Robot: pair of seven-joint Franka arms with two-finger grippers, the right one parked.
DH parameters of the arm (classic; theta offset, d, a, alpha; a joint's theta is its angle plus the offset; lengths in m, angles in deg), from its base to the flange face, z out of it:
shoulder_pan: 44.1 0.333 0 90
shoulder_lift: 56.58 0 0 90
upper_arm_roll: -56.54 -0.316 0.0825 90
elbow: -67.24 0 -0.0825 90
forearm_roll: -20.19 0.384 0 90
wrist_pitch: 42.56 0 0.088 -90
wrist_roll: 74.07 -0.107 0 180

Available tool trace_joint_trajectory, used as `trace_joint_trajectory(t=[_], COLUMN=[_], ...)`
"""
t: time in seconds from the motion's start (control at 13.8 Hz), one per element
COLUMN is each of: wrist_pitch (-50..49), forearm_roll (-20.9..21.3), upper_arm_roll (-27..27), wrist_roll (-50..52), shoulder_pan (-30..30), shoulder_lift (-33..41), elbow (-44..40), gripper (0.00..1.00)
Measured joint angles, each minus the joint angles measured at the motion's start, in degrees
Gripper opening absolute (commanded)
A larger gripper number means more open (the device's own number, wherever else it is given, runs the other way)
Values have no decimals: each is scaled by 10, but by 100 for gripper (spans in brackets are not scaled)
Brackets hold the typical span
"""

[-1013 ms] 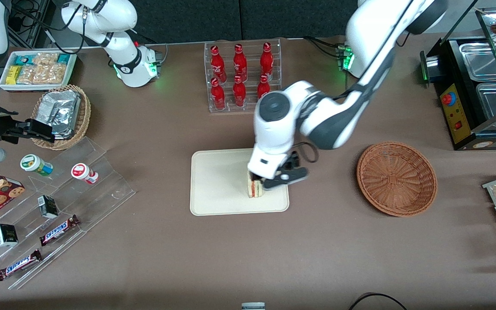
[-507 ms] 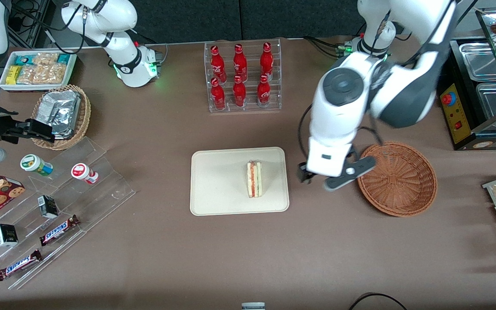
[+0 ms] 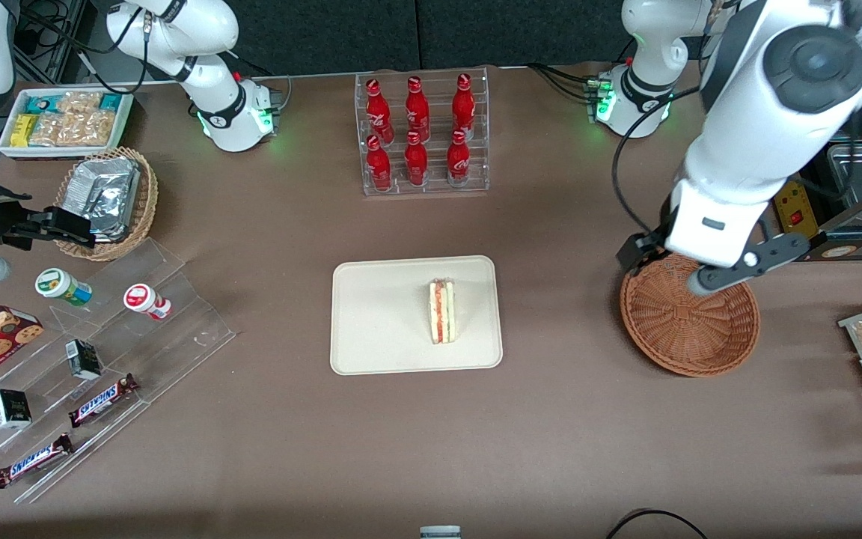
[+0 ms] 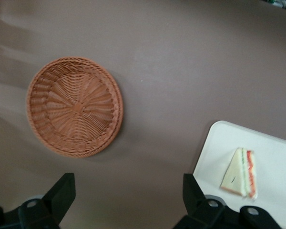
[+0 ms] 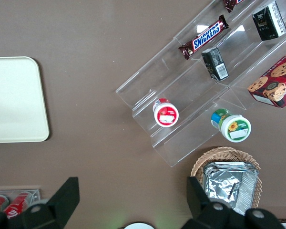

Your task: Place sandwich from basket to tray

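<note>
Hand [image 3: 670,266] moved off tray [image 3: 371,314], fingers [image 4: 62,193] spread; sandwich [image 3: 442,311] left.

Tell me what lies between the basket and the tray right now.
Only bare brown table. The front view shows nothing between the basket and the tray, which holds the sandwich. The open gripper hangs above the basket's rim.

Left arm raised high; gripper [image 3: 670,266] pointing down, fingers [image 4: 62,191] apparently spread wide, nothing held.
</note>
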Motion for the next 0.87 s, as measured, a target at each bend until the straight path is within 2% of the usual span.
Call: trace_joint_trajectory(t=[0.36, 0.51, 0.65, 0.87], wrist_pitch=[-61, -86, -109, -138], forearm_roll=[-33, -65, -90, -99], upper_arm_roll=[-8, -58, -131, -200], wrist_roll=[-96, -151, -217, -291], shoulder_pan=[40, 31, 3, -15], shoulder_lift=[48, 75, 102, 136], elbow=[0, 1, 2, 19], gripper=[99, 99, 99, 99])
